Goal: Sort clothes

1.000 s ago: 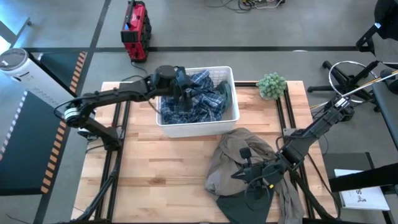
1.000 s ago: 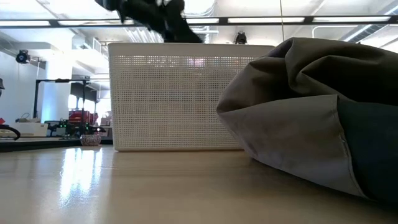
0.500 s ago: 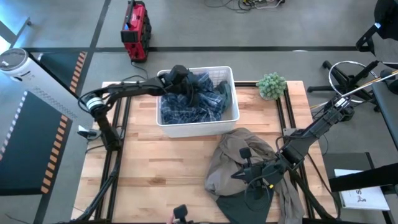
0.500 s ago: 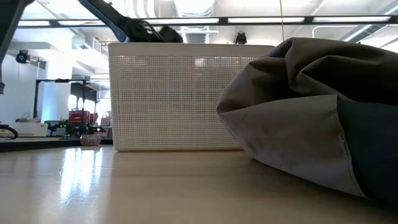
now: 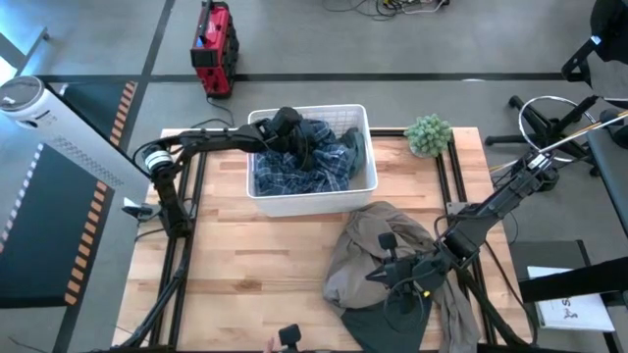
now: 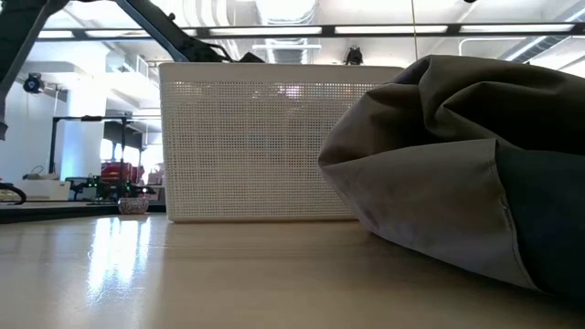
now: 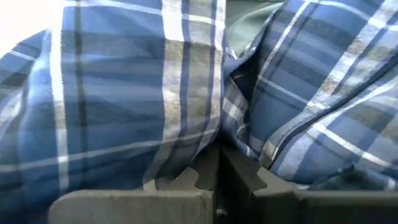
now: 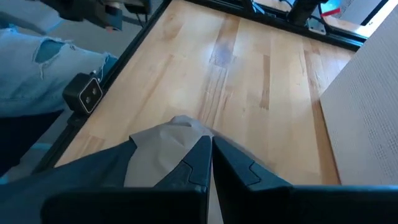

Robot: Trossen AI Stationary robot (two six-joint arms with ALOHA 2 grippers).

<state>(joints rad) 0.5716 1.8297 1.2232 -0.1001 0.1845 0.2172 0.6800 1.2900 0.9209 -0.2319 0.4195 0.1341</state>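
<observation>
The blue-white plaid shirt [image 5: 314, 162] lies bunched in the white bin [image 5: 304, 201] at the table's far side. My left gripper [image 5: 296, 140] is low in the bin, shut on the shirt [image 7: 155, 93]. The taupe garment [image 5: 378, 245] lies heaped on the table's near right, over the dark grey-green tee [image 5: 378, 331], and fills the right of the low view [image 6: 430, 174]. My right gripper [image 5: 390, 275] hovers over the taupe heap's near part, shut and empty. Another dark green garment shows at the bin's right side. My left gripper pinches a fold of the plaid shirt [image 7: 214, 146] between its two fingers, coming from above and from the table's left. The shirt lies in the bin. My right gripper holds nothing between its shut fingers. The garment lies slack on the table.
A small green plant [image 5: 429, 134] stands at the far right beside the bin. A small black thing [image 5: 289, 336] shows at the table's near edge. A person's legs in torn jeans [image 8: 43, 68] show at the table's near edge. Bare wood [image 5: 255, 265] lies in front of the bin.
My left arm has folded lower and its gripper has gone down into the bin, a little toward the table's right edge, onto the plaid shirt. My right gripper has kept still above the taupe garment. A small black thing has come in at the table's near edge.
</observation>
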